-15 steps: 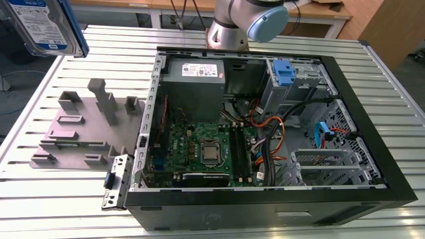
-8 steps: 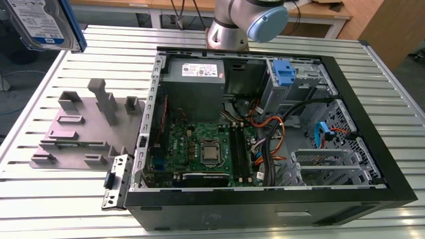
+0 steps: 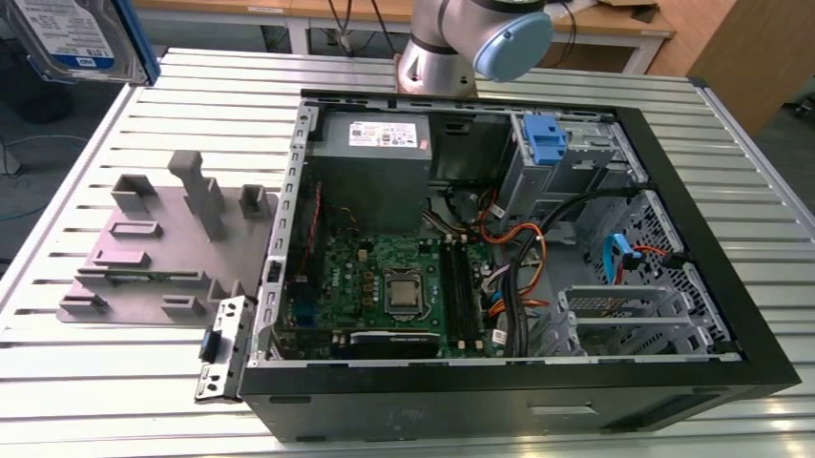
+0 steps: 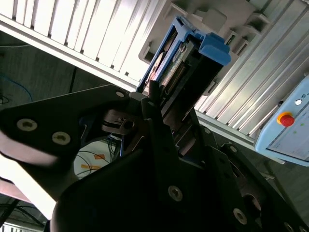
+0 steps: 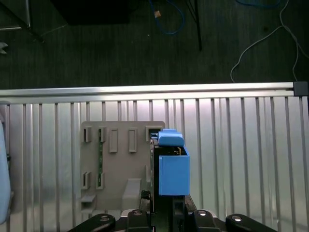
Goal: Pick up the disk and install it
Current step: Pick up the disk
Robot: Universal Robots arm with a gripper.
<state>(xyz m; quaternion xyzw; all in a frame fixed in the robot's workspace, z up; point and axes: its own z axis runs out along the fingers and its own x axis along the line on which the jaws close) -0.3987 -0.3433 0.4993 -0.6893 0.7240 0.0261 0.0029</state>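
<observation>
Disk hangs clear of the table, high at the exterior view's left, with its white-and-blue label facing that camera and its blue rail frame along the edge. In the first wrist view the disk stands on edge over the slatted top, just beside the grey moulded holder, whose slots it has left. In the second wrist view the blue frame and the connector edge point away from the arm.

The fingers are closed on the disk's near end, pressing its two flat faces, with no gap showing between them and the metal.

By the look of it, this is a stiff, dense piece, heavy for its bulk, and it should not bend in the grip. Its bare metal faces are probably smooth enough to slip under a light squeeze, so a firm hold across the body seems right. The plastic rail would likely flex or unclip if taken by itself. The connector pins and the underside board are best left untouched, and knocks are a risk to a drive of this kind.

Well apart, toward the exterior view's right, the open computer case lies on the table. Inside are the motherboard, the grey power supply and a drive bay with a blue latch. The arm rises behind the case.
</observation>
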